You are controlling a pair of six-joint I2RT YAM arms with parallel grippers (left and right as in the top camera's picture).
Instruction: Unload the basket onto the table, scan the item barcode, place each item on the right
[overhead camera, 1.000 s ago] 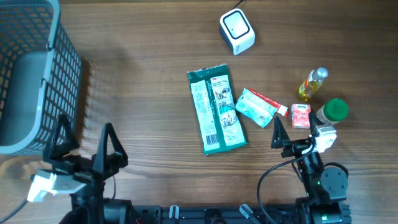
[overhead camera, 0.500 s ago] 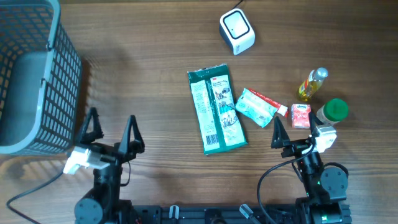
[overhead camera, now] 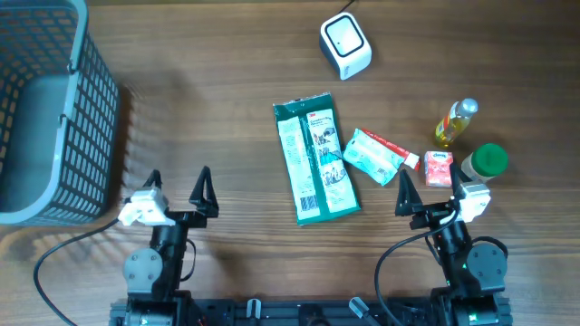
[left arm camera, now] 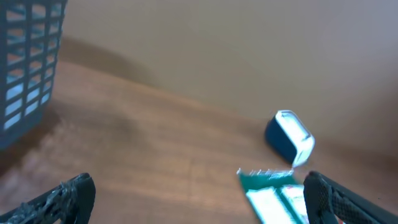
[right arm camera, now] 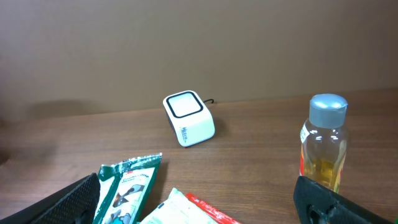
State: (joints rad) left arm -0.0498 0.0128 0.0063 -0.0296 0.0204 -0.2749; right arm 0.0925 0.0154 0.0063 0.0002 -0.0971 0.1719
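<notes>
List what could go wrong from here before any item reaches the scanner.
1. The right gripper sits beside crowded items: reaching for the red carton could topple the yellow bottle or green-capped bottle.
2. The flat green packet may resist pinching, sliding toward the scanner.

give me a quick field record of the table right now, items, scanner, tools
scanner: white scanner at the far edge, nothing on it
items: green pack at centre; teal pouch and red tube to its right; small carton, oil bottle, green-capped jar further right
basket: grey basket at far left
left tool: open, empty
right tool: open, empty, near the carton
</notes>
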